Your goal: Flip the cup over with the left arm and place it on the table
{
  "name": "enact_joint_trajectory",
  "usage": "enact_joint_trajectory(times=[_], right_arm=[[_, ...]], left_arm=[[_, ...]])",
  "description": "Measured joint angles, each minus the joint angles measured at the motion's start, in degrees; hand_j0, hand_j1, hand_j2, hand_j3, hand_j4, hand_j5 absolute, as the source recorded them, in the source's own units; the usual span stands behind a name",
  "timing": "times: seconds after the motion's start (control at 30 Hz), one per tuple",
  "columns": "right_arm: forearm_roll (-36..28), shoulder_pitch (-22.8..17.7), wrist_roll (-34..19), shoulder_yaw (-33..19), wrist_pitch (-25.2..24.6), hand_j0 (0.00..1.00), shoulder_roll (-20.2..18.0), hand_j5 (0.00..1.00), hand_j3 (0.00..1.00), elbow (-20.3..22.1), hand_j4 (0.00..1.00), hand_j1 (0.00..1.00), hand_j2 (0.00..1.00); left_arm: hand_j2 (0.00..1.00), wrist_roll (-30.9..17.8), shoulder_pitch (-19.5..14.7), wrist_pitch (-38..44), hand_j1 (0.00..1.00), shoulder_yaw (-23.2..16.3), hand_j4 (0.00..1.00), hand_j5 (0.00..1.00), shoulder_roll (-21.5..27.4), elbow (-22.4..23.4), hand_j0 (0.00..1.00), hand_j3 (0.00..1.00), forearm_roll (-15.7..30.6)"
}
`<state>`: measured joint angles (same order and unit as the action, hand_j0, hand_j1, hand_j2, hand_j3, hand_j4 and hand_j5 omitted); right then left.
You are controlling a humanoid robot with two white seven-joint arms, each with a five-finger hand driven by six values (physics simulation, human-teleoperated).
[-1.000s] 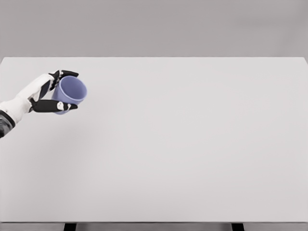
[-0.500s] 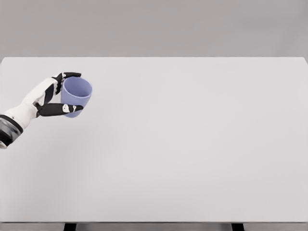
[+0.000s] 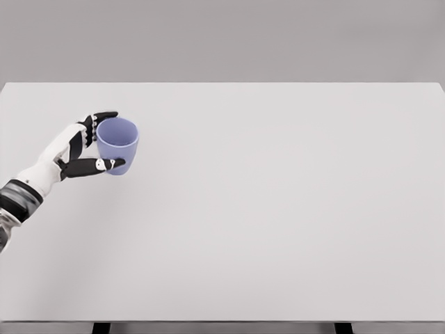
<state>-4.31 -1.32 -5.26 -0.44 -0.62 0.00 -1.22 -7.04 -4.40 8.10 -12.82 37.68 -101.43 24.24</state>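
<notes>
The left hand (image 3: pixel 78 148) comes in from the left side and holds the blue cup (image 3: pixel 117 145), fingers wrapped around its side. The cup stands straight up, open end on top, near the left side of the white table (image 3: pixel 278 209).

Matt, smooth lavender cup (image 3: pixel 118 145) (plastic-looking) on a matt, smooth white table (image 3: pixel 278 209).

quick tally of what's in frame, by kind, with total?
Cup: 1, the blue cup, mouth up
Hand: 1, the left hand, closed around the cup
Table: 1, the white table
Total: 3
</notes>
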Motion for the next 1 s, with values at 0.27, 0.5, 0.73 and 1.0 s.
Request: enact_joint_trajectory(times=[0.27,0.5,0.73,1.0], right_arm=[[0.0,0.0,0.0,0.0,0.0,1.0,0.0,1.0,1.0,0.0,1.0,1.0,1.0],[0.0,0.0,0.0,0.0,0.0,1.0,0.0,1.0,1.0,0.0,1.0,1.0,1.0],[0.0,0.0,0.0,0.0,0.0,1.0,0.0,1.0,1.0,0.0,1.0,1.0,1.0],[0.0,0.0,0.0,0.0,0.0,1.0,0.0,1.0,1.0,0.0,1.0,1.0,1.0]], left_arm=[[1.0,0.0,1.76,0.03,1.0,1.28,1.0,1.0,-1.46,-0.05,1.0,1.0,-0.06],[1.0,0.0,2.2,0.01,1.0,1.45,1.0,1.0,-1.53,-0.09,1.0,1.0,-0.57],[1.0,0.0,2.46,-0.03,1.0,1.48,1.0,1.0,-1.08,-0.5,1.0,1.0,-1.49],[1.0,0.0,3.69,-1.15,1.0,1.47,1.0,1.0,2.55,-1.56,1.0,1.0,-2.05]])
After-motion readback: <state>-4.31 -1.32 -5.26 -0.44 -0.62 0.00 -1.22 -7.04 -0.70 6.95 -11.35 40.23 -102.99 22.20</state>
